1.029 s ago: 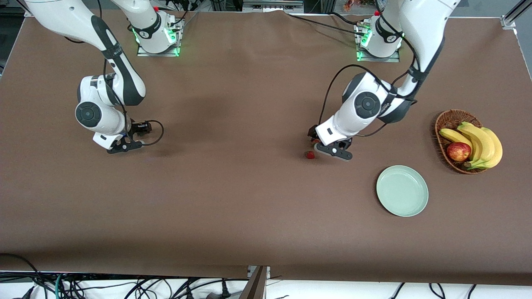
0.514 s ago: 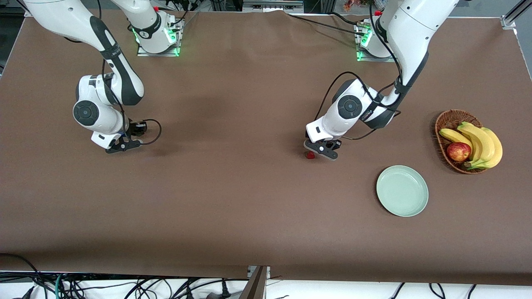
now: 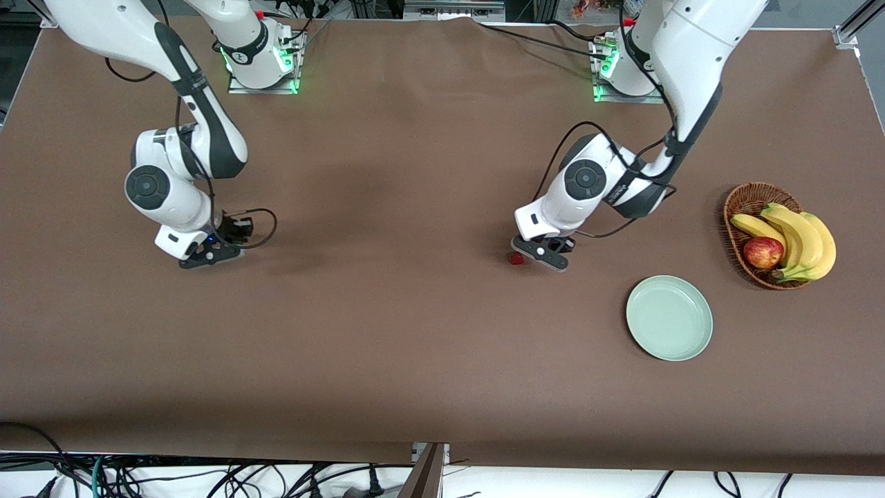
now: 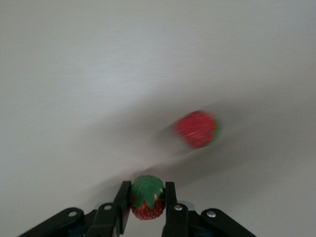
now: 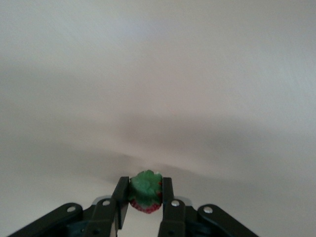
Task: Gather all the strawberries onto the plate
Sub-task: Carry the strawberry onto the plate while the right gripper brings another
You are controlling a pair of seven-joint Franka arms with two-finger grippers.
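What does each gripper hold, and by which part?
Left gripper: a strawberry, pinched by its sides. Right gripper: another strawberry, also by its sides.

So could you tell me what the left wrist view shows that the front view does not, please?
Only the left wrist view shows the left gripper shut on a strawberry, green cap showing between its fingers.

Only the front view shows the plate, bare, the basket with bananas and an apple, and the right gripper low over the table's right-arm end.

Both show the loose strawberry lying on the table beside the left gripper.
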